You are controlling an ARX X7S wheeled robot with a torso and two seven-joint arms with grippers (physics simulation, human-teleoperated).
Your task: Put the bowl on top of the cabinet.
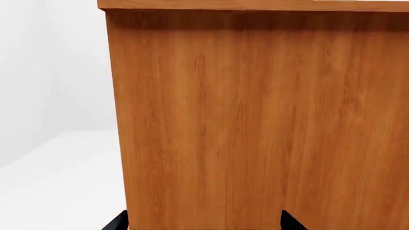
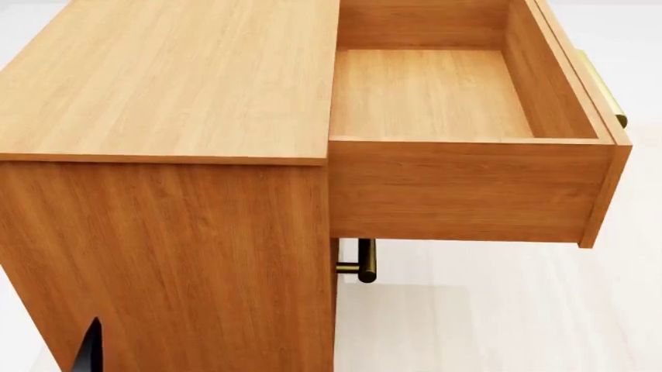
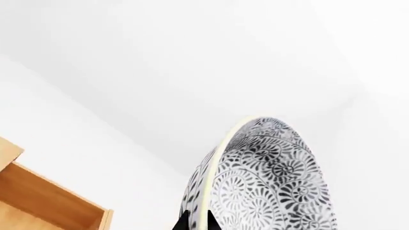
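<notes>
We have the bowl (image 3: 262, 182) pinched at its rim by the right gripper (image 3: 195, 221), a dark finger on each side of the wall, seen only in the right wrist view. We judge it stiff, glazed, slippery and breakable; a rim hold lets it swing, so we should keep it level. The cabinet (image 2: 166, 85) top is bare, flat wood, its upper drawer (image 2: 435, 97) pulled out. White floor (image 2: 497, 325) surrounds it. The left fingers (image 1: 115, 223) show only dark tips, spacing unclear.
</notes>
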